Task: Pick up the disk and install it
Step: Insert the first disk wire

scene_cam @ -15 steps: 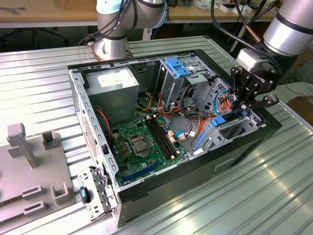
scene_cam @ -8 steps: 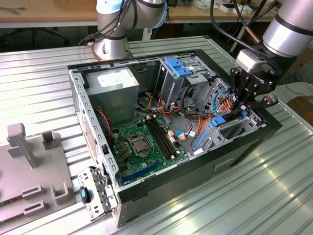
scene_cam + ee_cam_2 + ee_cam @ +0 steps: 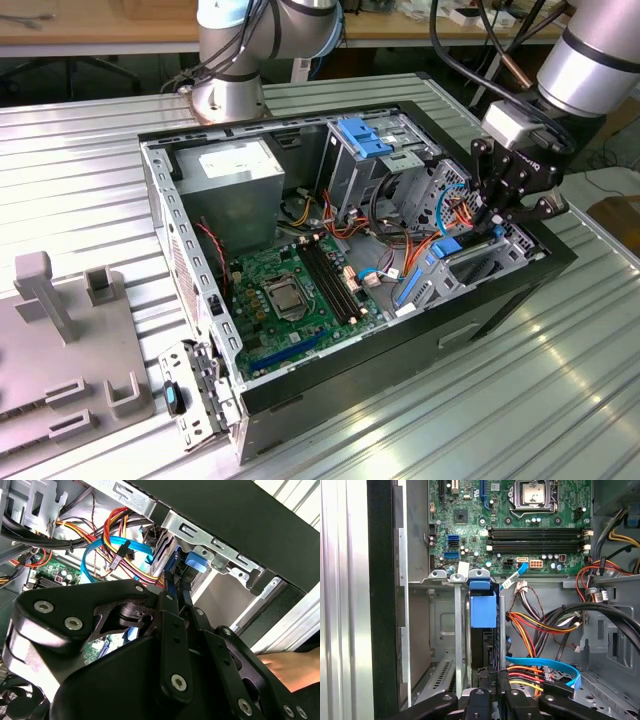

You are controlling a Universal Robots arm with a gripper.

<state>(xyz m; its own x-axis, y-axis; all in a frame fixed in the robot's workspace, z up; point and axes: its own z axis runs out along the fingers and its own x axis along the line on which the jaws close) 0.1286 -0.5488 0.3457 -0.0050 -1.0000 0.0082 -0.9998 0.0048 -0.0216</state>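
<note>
Here the end effector [image 3: 497, 222] stands nearly closed, pinching the disk [image 3: 483, 609] edge-on within the drive bay, at the case's [image 3: 500, 295] 3 o'clock side.

One open computer case [image 3: 500, 300] is counted on the ribbed metal surface [image 3: 90, 170], and all the rest is tallied relative to that case. Inside it: one green motherboard [image 3: 285, 295], one CPU socket [image 3: 283, 295], four black memory slots [image 3: 537, 537], one grey power supply box [image 3: 235, 175]. One robot arm is seen, one base [image 3: 228, 95] behind the case, one gripper [image 3: 512, 205] over its drive bay end. One disk [image 3: 483, 610] with a blue frame is counted in the bay.
</note>
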